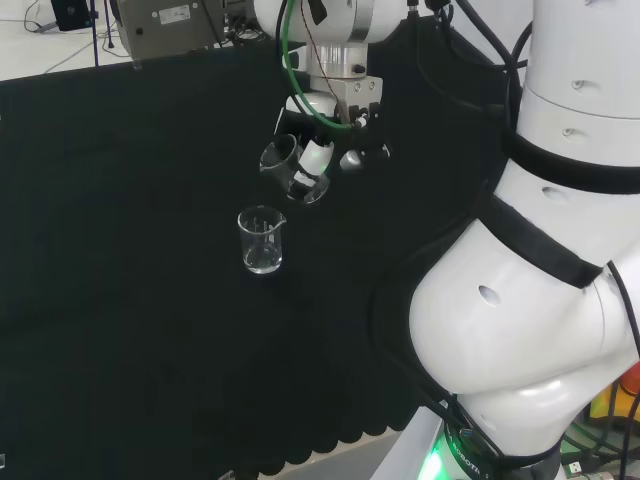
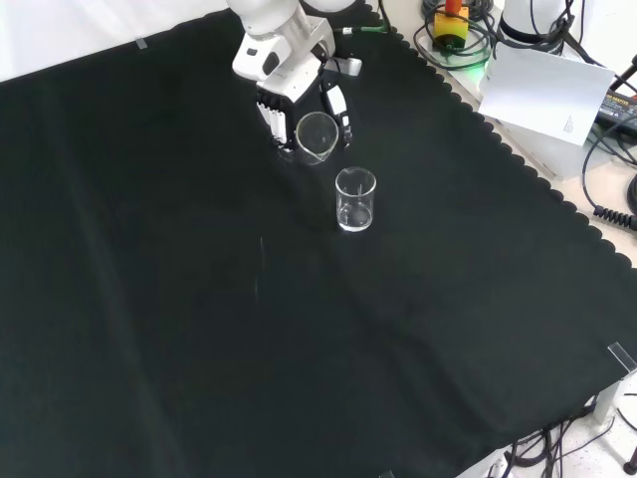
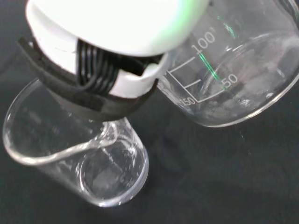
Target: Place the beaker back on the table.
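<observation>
Robot hand (image 1: 325,140) sits in the upper middle of the head view, its fingers curled round a clear glass beaker (image 1: 290,165) that is tilted with its mouth toward the frame's left and held above the black cloth of the table (image 1: 120,300). Just below and left of it in that frame a second beaker (image 1: 261,241) stands upright on the cloth, apart from the held one. Counted here: two beakers, one robot hand.

From the front view the robot hand (image 2: 289,75) comes in at the top centre, and the held beaker (image 2: 317,136) shows its round mouth facing the camera, so it is lying well off upright. The standing beaker (image 2: 355,199) is just below and right of it in the frame, resting on the table (image 2: 149,329); the two do not touch. Again two beakers.

Seen from the wrist, a blurred white and black part of the robot hand (image 3: 112,51) lies across both glass vessels: one beaker with printed graduations (image 3: 233,74) and another with its spout and rim showing (image 3: 79,158). Which is the held one I cannot tell from this view.

Judged from this, the placing is not yet done: the held beaker has to be turned upright, lowered onto bare cloth clear of its neighbour, and released.
</observation>
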